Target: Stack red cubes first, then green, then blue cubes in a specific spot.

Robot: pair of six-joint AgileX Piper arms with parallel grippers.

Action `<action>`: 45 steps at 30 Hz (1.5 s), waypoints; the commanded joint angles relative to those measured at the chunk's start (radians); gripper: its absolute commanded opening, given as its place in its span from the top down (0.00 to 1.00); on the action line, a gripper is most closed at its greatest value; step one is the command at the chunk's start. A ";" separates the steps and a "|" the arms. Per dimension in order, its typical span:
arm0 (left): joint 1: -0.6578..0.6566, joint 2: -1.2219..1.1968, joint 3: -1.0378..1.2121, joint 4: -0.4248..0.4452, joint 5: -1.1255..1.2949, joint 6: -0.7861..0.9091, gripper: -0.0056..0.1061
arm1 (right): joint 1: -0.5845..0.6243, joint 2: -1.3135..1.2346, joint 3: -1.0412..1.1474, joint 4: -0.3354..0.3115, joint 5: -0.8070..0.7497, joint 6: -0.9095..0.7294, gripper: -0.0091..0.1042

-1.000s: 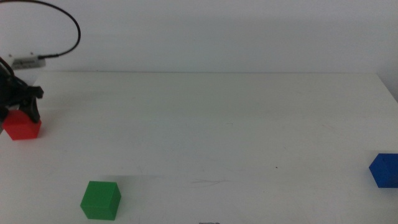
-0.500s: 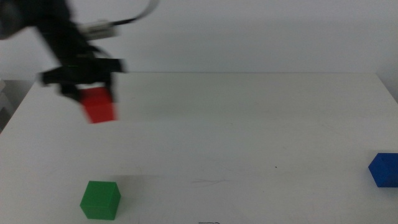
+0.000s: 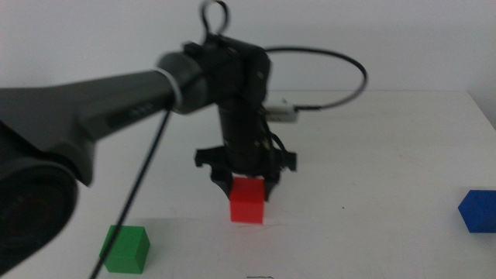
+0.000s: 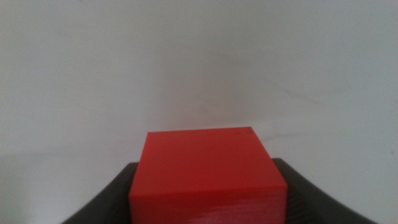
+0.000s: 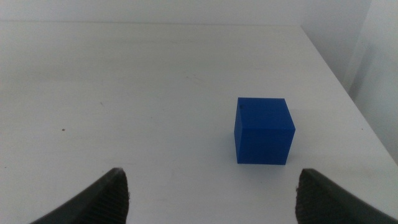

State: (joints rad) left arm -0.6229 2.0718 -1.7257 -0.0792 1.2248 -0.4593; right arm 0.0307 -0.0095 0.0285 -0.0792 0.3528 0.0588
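Red cube (image 3: 248, 201) pinched by the left gripper (image 3: 246, 180) at mid-table (image 3: 372, 155); right gripper (image 5: 211, 193) spread wide facing the blue cube (image 5: 263, 130).

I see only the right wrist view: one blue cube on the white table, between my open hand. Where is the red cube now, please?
Observer: The left hand holds the red cube near the table's middle, shut on its sides.
Operator: Is the cube already down on the table?
Observer: It is very low; I cannot tell if it touches the table.
Operator: And the green cube?
Observer: The green cube sits alone at the front left, untouched. Your blue cube is at the far right edge of the middle view.
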 commanded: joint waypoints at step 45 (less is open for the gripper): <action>-0.051 0.005 -0.056 0.064 -0.099 -0.133 0.11 | -0.007 -0.022 -0.017 -0.012 -0.079 -0.005 0.23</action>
State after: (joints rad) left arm -0.6736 2.1616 -1.7539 -0.0174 1.1270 -0.5849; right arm 0.0307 -0.0095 0.0285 -0.0792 0.3528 0.0588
